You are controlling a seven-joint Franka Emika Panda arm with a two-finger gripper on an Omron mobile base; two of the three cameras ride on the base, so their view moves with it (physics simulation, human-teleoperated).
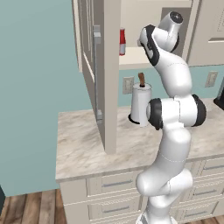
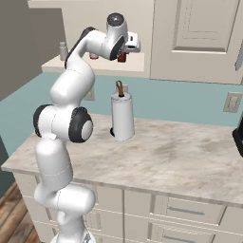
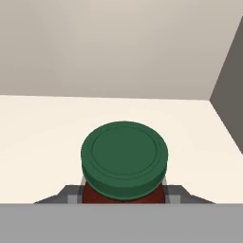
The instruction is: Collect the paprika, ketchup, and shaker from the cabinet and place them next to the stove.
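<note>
Cream cabinet (image 2: 199, 38) walls and a pale inner shelf (image 3: 42, 133) frame the moment, with the arm reaching up from in front of the counter (image 2: 180, 156) into the open cupboard.

In the hand view, the hand (image 3: 124, 195) sits with its two fingers (image 3: 72, 193) snug against either side of the paprika (image 3: 124, 159), a squat dark red jar under a broad dark green cap. The fingers look pressed to the jar's body just below the cap, so I judge the hand clamped on it, jar resting on the shelf near the right wall. A small rigid jar like this should be light and stiff, probably smooth-sided and a little slippery; taking it around the body under the cap's overhang is the sound place, since the lip would stop it sliding down.

Further out on the shelf, the ketchup (image 1: 122, 42) stands by the door edge, and the shaker (image 2: 63, 51) sits toward the shelf's far end. Below, a paper towel roll (image 2: 122, 116) stands upright on the tabletop.
</note>
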